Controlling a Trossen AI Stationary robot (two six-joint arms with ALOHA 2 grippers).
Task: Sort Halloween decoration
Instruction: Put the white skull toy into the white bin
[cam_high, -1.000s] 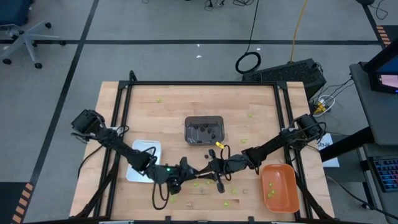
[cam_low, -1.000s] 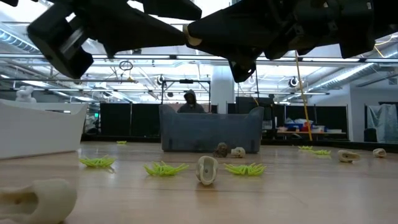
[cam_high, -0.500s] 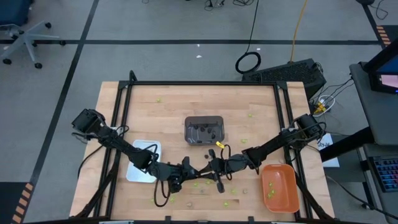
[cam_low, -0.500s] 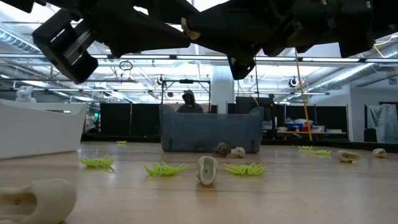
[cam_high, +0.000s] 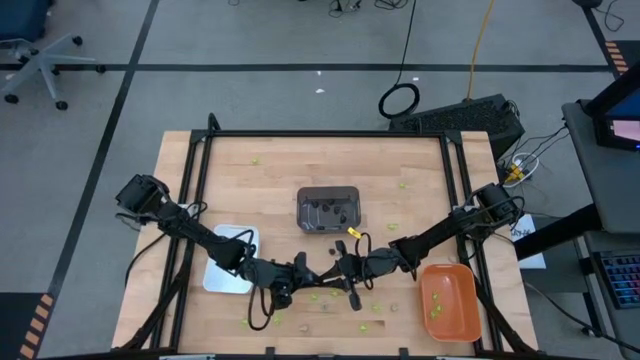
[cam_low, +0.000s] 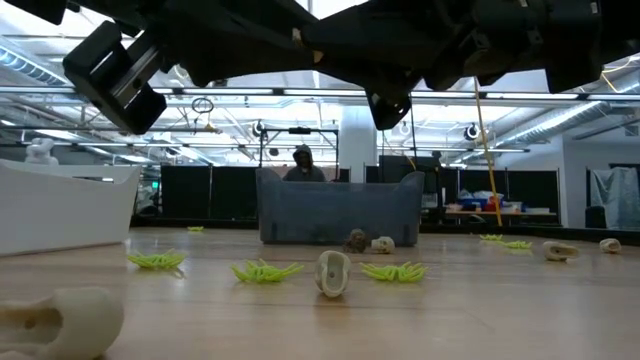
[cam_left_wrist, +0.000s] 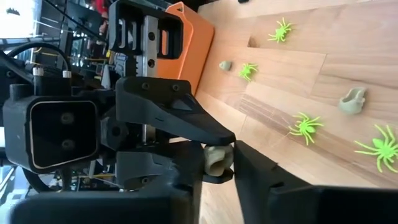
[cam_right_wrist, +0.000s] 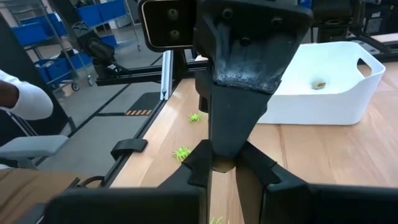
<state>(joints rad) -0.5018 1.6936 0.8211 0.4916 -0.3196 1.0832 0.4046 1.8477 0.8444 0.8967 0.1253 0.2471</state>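
Above the table's near middle my two grippers meet tip to tip over one pale tan trinket (cam_left_wrist: 217, 160), a piece of the Halloween decoration. My left gripper (cam_high: 305, 270) comes from the left and my right gripper (cam_high: 330, 270) from the right, the right shut on it and the left closing on it. More lime-green spiders (cam_low: 265, 270) and tan pieces (cam_low: 333, 272) lie loose on the wood below. A few dark pieces lie in the dark grey tray (cam_high: 328, 209). My left gripper is closing its fingers on the tan trinket's two sides (cam_left_wrist: 225, 163), reaching almost level from the table's left. The trinket is clear of the table. My right gripper pinches the same trinket (cam_right_wrist: 222, 165) between its two fingers (cam_right_wrist: 258, 171), coming almost level from the table's right. Little of the trinket shows between them.
A white tray (cam_high: 225, 255) stands at the near left, an orange tray (cam_high: 447, 300) at the near right and the dark grey tray at mid-table. A large tan piece (cam_low: 55, 320) lies close to the low camera. A black frame (cam_high: 320, 134) borders the table.
My left gripper has swung a little toward the right gripper and the far edge, and its fingers have closed in on the tan trinket that the right gripper holds. My right gripper has kept still.
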